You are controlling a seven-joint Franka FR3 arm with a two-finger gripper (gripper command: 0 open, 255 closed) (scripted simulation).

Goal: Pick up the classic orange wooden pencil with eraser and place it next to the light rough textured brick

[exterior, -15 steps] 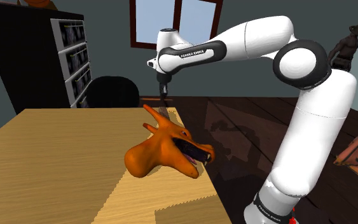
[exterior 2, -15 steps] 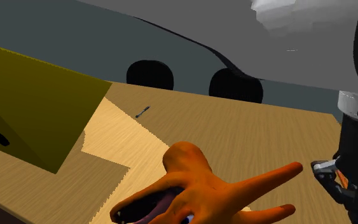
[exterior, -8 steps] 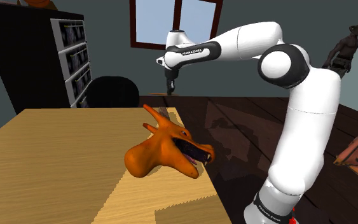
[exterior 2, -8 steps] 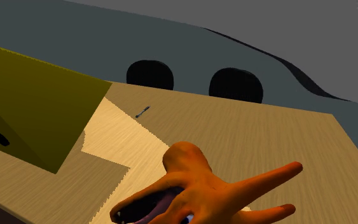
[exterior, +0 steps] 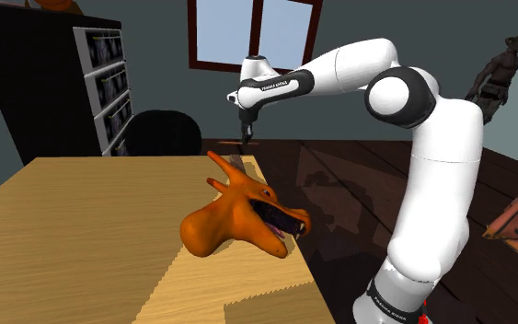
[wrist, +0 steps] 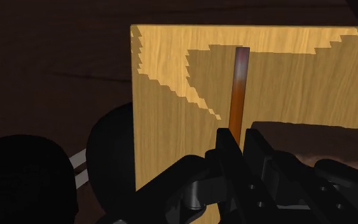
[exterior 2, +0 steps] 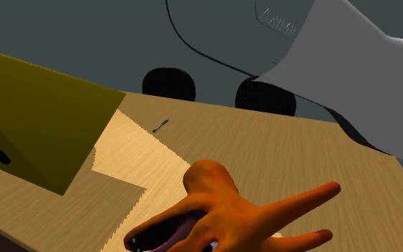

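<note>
Slippage looms — the gripper (exterior: 245, 131), upper centre of the shoulder view, clamps only one end of the pencil (wrist: 239, 83), which could pivot.

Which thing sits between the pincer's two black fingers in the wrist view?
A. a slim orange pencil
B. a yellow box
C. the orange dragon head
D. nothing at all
A: the pincer is shut on the slim orange pencil, which sticks out from between its fingers over the wooden table.
</note>
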